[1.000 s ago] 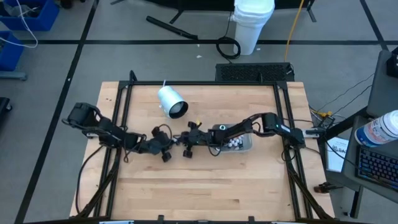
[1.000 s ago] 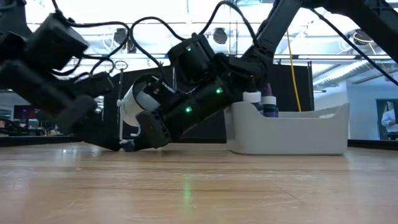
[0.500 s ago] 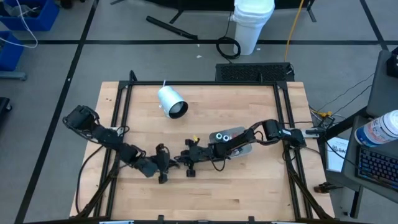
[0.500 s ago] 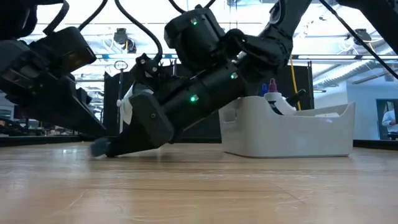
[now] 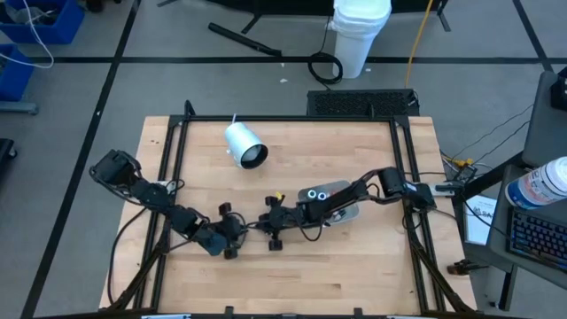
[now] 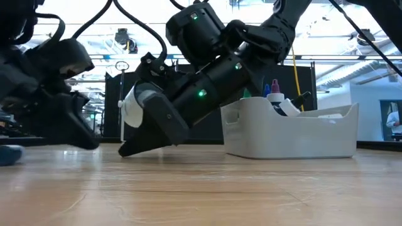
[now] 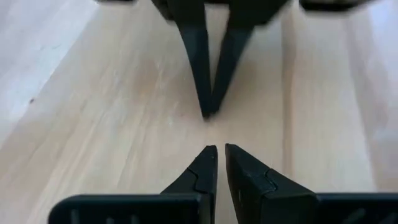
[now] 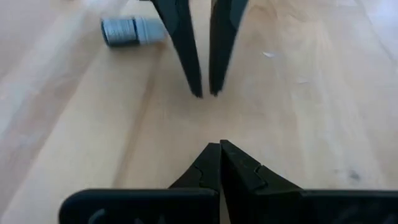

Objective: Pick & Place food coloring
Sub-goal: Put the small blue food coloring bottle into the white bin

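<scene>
One food coloring bottle [image 8: 127,30], small and grey, lies on its side on the bare wood beyond my left gripper's fingers. It shows as a blur at the low view's left edge [image 6: 6,154]. Other food coloring bottles [image 6: 274,94] stand in the grey tray [image 5: 347,209], their white caps [image 5: 316,194] up. My left gripper [image 7: 219,149] and my right gripper [image 8: 219,144] face each other tip to tip low over the table's middle [image 5: 254,228], a short gap apart. The left one stands open by a narrow slit with nothing in it. The right one is shut and holds nothing.
A big white cylinder [image 5: 245,146] lies on its side at the table's far left. The tray sits under my right arm. A black frame [image 5: 177,159] runs along the table's edges. Bare wood [image 5: 310,275] lies toward the near edge.
Both grippers have swung together toward the table's near edge, staying tip to tip, the left one the farther. In the low view the loose bottle, first under the fingertips, now shows far to the left.
</scene>
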Motion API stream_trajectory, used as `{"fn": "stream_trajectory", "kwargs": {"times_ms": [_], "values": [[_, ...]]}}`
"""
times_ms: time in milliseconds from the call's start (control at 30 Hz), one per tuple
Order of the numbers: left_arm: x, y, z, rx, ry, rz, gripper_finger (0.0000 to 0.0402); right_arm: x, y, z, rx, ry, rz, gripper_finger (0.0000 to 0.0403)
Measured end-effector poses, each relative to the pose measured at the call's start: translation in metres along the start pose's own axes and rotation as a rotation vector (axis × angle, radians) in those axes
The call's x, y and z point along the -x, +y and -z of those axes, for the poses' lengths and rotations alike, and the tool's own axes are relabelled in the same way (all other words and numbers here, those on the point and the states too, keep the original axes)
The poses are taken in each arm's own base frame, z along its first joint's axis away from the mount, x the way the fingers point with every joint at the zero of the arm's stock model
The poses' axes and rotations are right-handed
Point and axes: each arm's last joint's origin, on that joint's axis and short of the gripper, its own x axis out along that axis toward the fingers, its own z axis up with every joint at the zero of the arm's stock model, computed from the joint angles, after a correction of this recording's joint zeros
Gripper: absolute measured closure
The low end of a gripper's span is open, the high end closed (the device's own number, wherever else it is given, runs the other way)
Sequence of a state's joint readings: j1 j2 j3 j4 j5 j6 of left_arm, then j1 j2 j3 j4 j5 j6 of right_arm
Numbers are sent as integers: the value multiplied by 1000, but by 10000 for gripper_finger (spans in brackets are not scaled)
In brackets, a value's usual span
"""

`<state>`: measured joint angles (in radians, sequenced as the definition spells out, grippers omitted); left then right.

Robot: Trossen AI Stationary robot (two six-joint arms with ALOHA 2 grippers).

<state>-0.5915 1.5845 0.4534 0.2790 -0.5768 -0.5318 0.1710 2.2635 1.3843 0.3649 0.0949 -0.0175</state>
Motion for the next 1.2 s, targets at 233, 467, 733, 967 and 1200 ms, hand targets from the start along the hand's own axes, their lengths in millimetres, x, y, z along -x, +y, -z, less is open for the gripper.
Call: {"fn": "stream_trajectory", "kwargs": {"times_ms": [233,467,733,967,1200], "values": [[35,2,-21,39,280,-27,360,8,-4,-6,44,27,17,403],[95,-12,-45,105,453,-106,360,8,-4,-6,73,29,12,403],[121,-26,-9,170,485,-121,360,26,14,-27,168,-24,-74,403],[117,-36,24,229,552,9,360,44,10,-47,134,-49,-39,403],[85,-44,37,177,577,33,360,47,16,-46,121,-23,-81,403]]}}
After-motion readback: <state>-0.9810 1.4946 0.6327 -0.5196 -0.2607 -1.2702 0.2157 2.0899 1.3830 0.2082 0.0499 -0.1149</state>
